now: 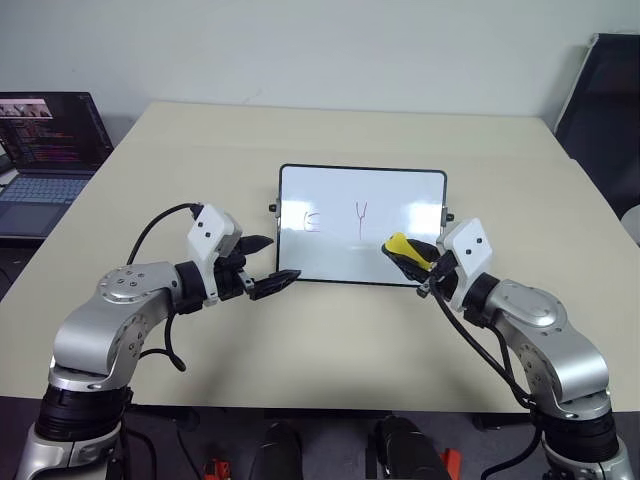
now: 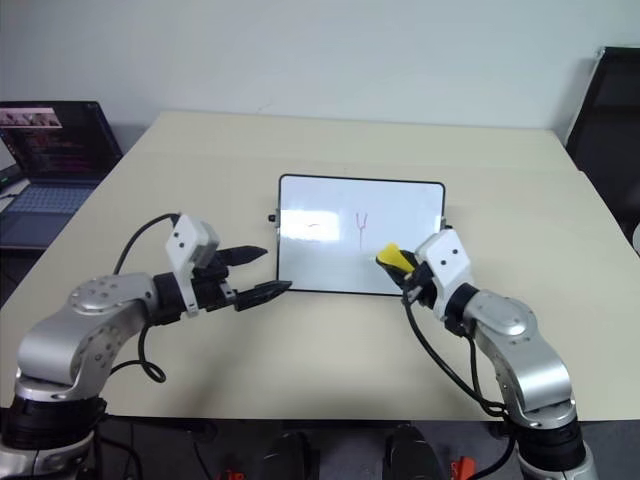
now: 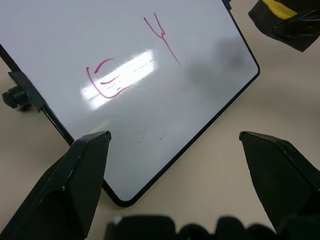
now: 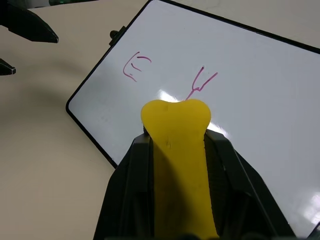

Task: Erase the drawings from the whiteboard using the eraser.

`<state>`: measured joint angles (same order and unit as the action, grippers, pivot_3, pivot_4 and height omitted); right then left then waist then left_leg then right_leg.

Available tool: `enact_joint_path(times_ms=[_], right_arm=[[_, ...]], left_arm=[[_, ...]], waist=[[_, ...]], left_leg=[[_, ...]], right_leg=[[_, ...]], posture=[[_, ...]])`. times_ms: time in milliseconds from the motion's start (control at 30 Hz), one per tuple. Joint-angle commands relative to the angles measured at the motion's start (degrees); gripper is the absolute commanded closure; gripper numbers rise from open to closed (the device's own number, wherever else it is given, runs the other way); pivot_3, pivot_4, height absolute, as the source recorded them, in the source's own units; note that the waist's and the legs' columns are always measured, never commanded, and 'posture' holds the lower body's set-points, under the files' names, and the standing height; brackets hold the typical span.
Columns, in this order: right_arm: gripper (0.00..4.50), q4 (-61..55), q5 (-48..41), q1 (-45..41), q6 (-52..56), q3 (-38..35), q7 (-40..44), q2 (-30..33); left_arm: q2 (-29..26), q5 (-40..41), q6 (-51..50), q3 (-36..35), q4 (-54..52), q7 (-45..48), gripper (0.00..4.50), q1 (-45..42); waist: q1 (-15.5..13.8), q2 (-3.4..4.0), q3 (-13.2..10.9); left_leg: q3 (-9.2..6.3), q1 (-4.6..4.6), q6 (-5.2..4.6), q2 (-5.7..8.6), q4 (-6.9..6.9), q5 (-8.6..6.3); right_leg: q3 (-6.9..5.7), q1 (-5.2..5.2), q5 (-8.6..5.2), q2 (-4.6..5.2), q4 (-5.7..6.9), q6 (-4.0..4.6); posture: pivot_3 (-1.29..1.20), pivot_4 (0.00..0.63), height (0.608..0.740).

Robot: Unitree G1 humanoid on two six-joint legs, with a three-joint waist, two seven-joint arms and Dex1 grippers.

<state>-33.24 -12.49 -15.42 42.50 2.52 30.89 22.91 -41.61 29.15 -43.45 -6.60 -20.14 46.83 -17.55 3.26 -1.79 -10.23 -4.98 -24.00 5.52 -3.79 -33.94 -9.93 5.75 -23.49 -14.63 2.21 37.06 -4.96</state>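
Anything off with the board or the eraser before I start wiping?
The eraser looks squeezed: its tip bulges beyond the shut right gripper. The whiteboard stands tilted back, two marks visible.

You have the eraser [image 4: 175, 150], a small yellow block, clamped between the black fingers of the right gripper [image 1: 412, 256], its squeezed end bulging out past the fingertips. Just beyond that gripper the whiteboard [image 1: 330, 190] stands tilted back, glossy white in a thin black frame. Ahead of the eraser's tip you see the drawings [image 4: 170, 75], a thin E and a Y, unerased. The left gripper [image 1: 262, 264] hovers spread at the board's near corner.
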Motion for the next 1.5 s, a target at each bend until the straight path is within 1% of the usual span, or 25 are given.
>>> enact_joint_path(times_ms=[33, 133, 200, 333, 400, 500, 667, 833, 967, 1100, 1200, 1300, 1367, 1433, 1500], right_arm=[[3.5, -0.23, 0.51, -3.39, -1.17, 1.92, -1.03, 0.0], [3.5, 1.47, 1.64, -6.67, 0.18, 5.13, -1.73, -0.03], [3.5, 1.9, 1.43, -7.63, 3.17, 6.46, -1.65, 0.73], [3.5, 0.15, -0.56, -5.65, 8.76, 6.9, -1.1, 2.17], [3.5, -0.74, -0.87, -4.25, 9.48, 7.7, -0.86, 3.01], [3.5, -0.39, -0.38, -4.81, 9.21, 8.54, -1.99, 2.24], [3.5, 5.23, 2.86, -10.87, 5.1, 9.01, -5.76, -0.84], [3.5, 15.83, 10.24, -18.29, -2.71, 13.97, -8.14, -1.67], [3.5, 28.62, 16.24, -25.76, -10.16, 18.14, -9.32, -3.65], [3.5, 38.46, 19.31, -30.27, -15.66, 18.48, -10.6, -5.75], [3.5, 42.28, 20.49, -31.1, -17.03, 18.58, -9.36, -5.86], [3.5, 40.11, 19.35, -28.56, -13.98, 19.31, -3.79, -4.18], [3.5, 38.19, 18.43, -27.05, -13.14, 18.68, -1.9, -4.03], [3.5, 37.91, 18.72, -26.76, -13.17, 17.06, -3.16, -4.73], [3.5, 40.73, 20.79, -28.25, -14.63, 15.35, -7.6, -5.28]], left_arm=[[-2.38, -0.46, 1.38, 0.23, -2.12, 1.15, 0.0, -0.19], [-3.91, -1.21, 2.45, 1.56, -1.33, 2.7, 0.0, -0.16], [-4.32, -1.48, 3.02, 2.24, -0.85, 3.27, 0.0, -0.6], [-4.2, -1.54, 3.18, 2.94, -0.31, 3.78, 0.0, -1.93], [-4.3, -1.7, 3.21, 3.11, 0.0, 4.09, 0.0, -2.28], [-4.5, -1.91, 3.22, 3.38, 0.25, 4.49, 0.0, -2.59], [-4.8, -2.1, 3.2, 3.81, 0.71, 4.7, 0.0, -3.06], [-4.73, -2.32, 3.06, 4.37, 0.72, 4.86, 0.0, -3.29], [-4.55, -2.07, 2.95, 4.77, 0.39, 5.05, 0.0, -3.49], [-4.08, -2.05, 3.33, 4.88, 0.57, 5.11, 0.0, -3.91], [-3.84, -2.34, 4.07, 4.78, 1.0, 5.1, 0.0, -3.59], [-3.58, -2.63, 5.2, 4.49, 1.48, 5.26, 0.0, -2.5], [-3.1, -2.21, 5.4, 4.18, 1.7, 5.08, 0.0, -2.28], [-2.97, -2.28, 5.83, 4.19, 1.95, 5.15, 0.0, -2.22], [-2.95, -2.3, 5.98, 4.25, 1.98, 5.26, 0.0, -2.28]], waist=[[0.01, -0.01, 0.0], [0.15, 0.0, -0.01], [0.1, 0.0, -0.01], [-0.43, -0.01, -0.01], [-0.5, -0.01, -0.01], [-0.27, 0.0, -0.02], [0.54, 0.0, -0.03], [0.47, 0.0, -0.03], [0.46, 0.03, -0.05], [0.48, 0.04, -0.06], [0.43, 0.04, -0.06], [0.36, 0.03, -0.06], [0.31, 0.03, -0.05], [0.35, 0.03, -0.05], [0.37, 0.03, -0.05]], left_leg=[[0.0, 0.0, 0.0, 0.0, -0.01, 0.0], [0.01, 0.02, 0.0, 0.0, -0.01, 0.0], [0.01, 0.01, 0.0, 0.0, 0.0, 0.0], [-0.01, -0.11, 0.0, 0.0, 0.02, 0.0], [-0.01, -0.15, 0.0, 0.0, 0.02, 0.0], [0.0, -0.14, 0.0, 0.0, 0.01, 0.0], [0.0, -0.04, 0.0, 0.0, -0.01, 0.0], [0.01, -0.05, 0.0, 0.0, 0.0, 0.0], [0.01, -0.13, -0.01, 0.0, 0.06, 0.0], [0.0, -0.16, -0.01, 0.0, 0.07, 0.0], [0.0, -0.14, -0.01, 0.0, 0.06, 0.0], [-0.01, -0.11, 0.0, 0.0, 0.04, 0.0], [-0.01, 0.0, 0.0, 0.0, 0.04, 0.0], [-0.01, 0.09, 0.0, 0.0, 0.03, 0.0], [-0.01, 0.1, 0.0, 0.0, -0.01, 0.01]], right_leg=[[0.0, 0.0, 0.0, 0.0, 0.01, 0.0], [0.01, -0.02, 0.01, 0.0, 0.01, 0.01], [0.0, -0.02, 0.01, 0.0, 0.0, 0.01], [-0.01, -0.04, -0.01, 0.0, -0.05, 0.01], [-0.02, -0.06, -0.01, 0.0, -0.08, 0.0], [-0.01, -0.09, -0.01, 0.0, -0.05, 0.0], [0.0, -0.09, 0.03, 0.0, 0.04, 0.04], [-0.01, -0.08, 0.04, -0.01, -0.01, 0.04], [-0.01, -0.14, 0.03, -0.01, -0.01, -0.01], [-0.02, -0.17, 0.1, -0.02, 0.0, -0.14], [-0.02, -0.15, 0.11, -0.02, 0.01, -0.14], [-0.02, -0.1, 0.09, -0.02, 0.02, -0.11], [-0.02, 0.0, 0.05, -0.01, 0.02, -0.04], [-0.02, 0.08, 0.04, -0.02, 0.04, -0.03], [-0.01, 0.07, 0.06, -0.02, 0.1, -0.01]], posture=[[0.0, 0.15, 0.74], [0.0, 0.15, 0.74], [0.0, 0.15, 0.74], [0.0, 0.15, 0.74], [0.0, 0.15, 0.74], [0.0, 0.15, 0.74], [0.0, 0.15, 0.74], [0.0, 0.15, 0.74], [0.0, 0.15, 0.74], [0.0, 0.15, 0.74], [0.0, 0.15, 0.74], [0.0, 0.15, 0.74], [0.0, 0.15, 0.74], [0.0, 0.15, 0.74], [0.0, 0.15, 0.74]])
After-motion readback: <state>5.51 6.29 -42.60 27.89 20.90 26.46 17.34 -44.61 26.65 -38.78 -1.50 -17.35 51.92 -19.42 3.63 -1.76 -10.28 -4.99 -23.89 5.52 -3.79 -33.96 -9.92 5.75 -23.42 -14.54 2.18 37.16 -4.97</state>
